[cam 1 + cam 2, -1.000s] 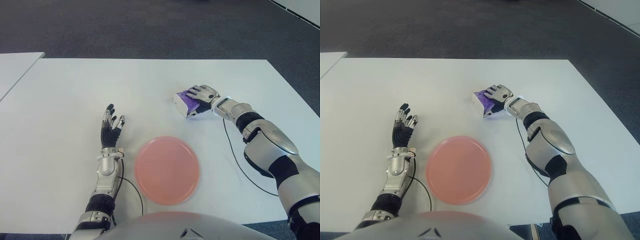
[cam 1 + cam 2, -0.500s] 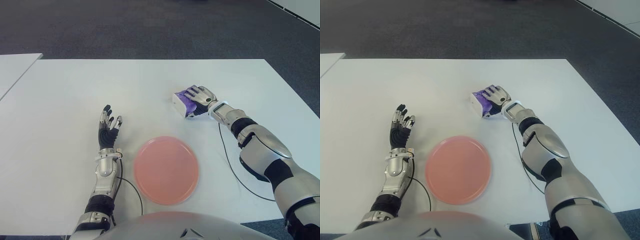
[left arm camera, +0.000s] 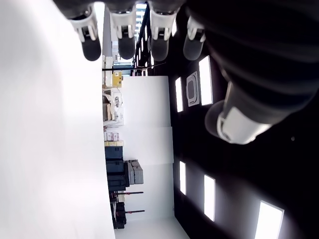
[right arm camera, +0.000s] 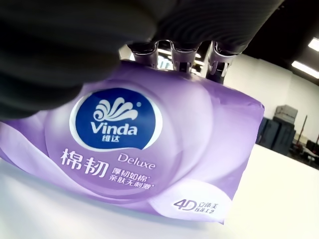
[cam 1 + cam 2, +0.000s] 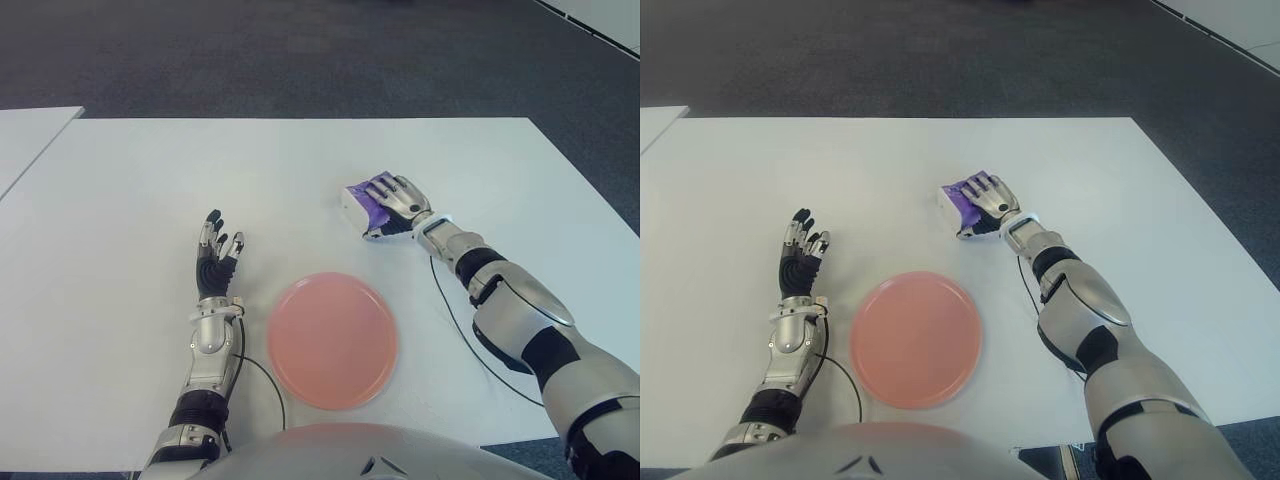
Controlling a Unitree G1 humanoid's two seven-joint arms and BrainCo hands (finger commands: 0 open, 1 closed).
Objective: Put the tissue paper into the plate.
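Note:
A purple and white tissue pack (image 5: 356, 201) lies on the white table (image 5: 150, 180), behind and to the right of the pink plate (image 5: 332, 340). My right hand (image 5: 392, 205) covers the pack from its right side. The fingers (image 4: 172, 52) reach over the top to the far edge and the thumb sits on the near side. The right wrist view shows the pack's printed face (image 4: 149, 149) close under the palm, standing on the table. The plate holds nothing. My left hand (image 5: 215, 258) shows left of the plate with fingers (image 3: 124, 45) straight and nothing in it.
A black cable (image 5: 455, 320) runs over the table along my right forearm, right of the plate. A second white table (image 5: 30, 130) stands at the far left. Dark carpet lies beyond the table's far edge.
My right forearm has swung in closer and the hand has turned flatter over the pack, which has shifted slightly left. The left hand has stayed in place.

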